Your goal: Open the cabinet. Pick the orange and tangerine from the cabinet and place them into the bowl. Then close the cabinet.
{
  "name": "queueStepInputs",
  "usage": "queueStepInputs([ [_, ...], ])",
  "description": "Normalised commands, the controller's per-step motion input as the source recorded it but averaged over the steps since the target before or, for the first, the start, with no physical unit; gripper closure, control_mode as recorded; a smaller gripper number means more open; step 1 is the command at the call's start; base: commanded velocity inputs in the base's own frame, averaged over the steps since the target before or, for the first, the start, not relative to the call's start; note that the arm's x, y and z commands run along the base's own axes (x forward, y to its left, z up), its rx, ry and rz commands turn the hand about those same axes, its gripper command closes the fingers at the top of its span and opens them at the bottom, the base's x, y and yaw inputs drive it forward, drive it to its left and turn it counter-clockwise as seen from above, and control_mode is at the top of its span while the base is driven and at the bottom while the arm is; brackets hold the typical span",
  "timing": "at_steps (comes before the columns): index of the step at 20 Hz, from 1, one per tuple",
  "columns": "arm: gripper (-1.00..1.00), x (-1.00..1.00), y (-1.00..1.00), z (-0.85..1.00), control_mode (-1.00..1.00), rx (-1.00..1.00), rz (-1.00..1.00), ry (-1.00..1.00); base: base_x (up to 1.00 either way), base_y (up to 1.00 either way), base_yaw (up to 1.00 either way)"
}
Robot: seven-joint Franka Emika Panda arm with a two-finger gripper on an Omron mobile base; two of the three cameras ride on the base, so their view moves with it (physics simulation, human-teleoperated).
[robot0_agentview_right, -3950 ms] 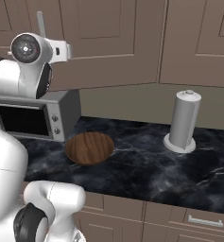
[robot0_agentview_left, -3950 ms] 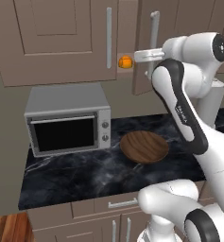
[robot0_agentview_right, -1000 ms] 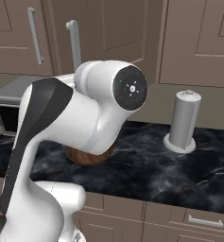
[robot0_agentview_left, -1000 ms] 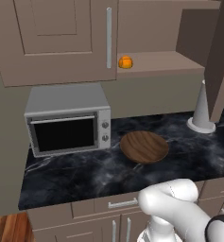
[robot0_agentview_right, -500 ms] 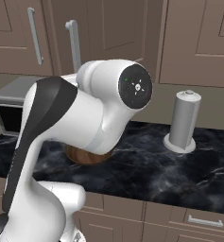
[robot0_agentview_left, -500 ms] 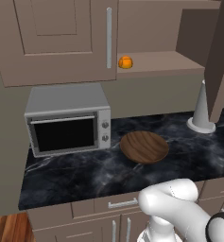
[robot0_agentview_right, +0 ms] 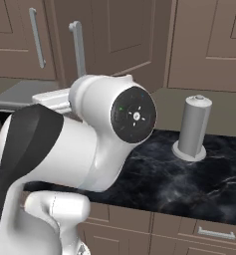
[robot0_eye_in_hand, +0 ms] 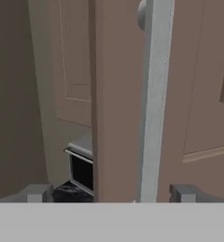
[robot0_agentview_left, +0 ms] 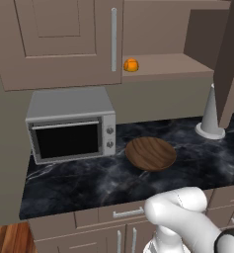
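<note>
The gripper (robot0_eye_in_hand: 111, 194) stood with its fingers spread wide either side of the smooth silver bar handle (robot0_eye_in_hand: 153, 99) on the swung-open door of the taupe panelled cabinet (robot0_agentview_left: 64, 39). Beyond, a grainy dark wooden bowl (robot0_agentview_left: 151, 153) sat on black marbled counter (robot0_agentview_left: 89, 183); one orange fruit (robot0_agentview_left: 131, 64) rested on the shelf above.

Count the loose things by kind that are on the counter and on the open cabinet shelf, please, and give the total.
Orange fruit: 1
Microwave: 1
Wooden bowl: 1
Grey cylinder: 1
Total: 4
</note>
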Motion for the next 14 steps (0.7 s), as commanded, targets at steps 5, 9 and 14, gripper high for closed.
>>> queueStepInputs([
  [5,-1.0,-0.28,0.19,0.0,-1.0,0.0,-0.13,-0.05,0.0,0.0,0.0],
  [9,-1.0,-0.1,0.37,0.0,-1.0,0.0,-0.2,-0.08,0.0,0.0,0.0],
  [14,-1.0,-0.02,0.42,0.0,-1.0,0.0,-0.22,-0.07,0.0,0.0,0.0],
])
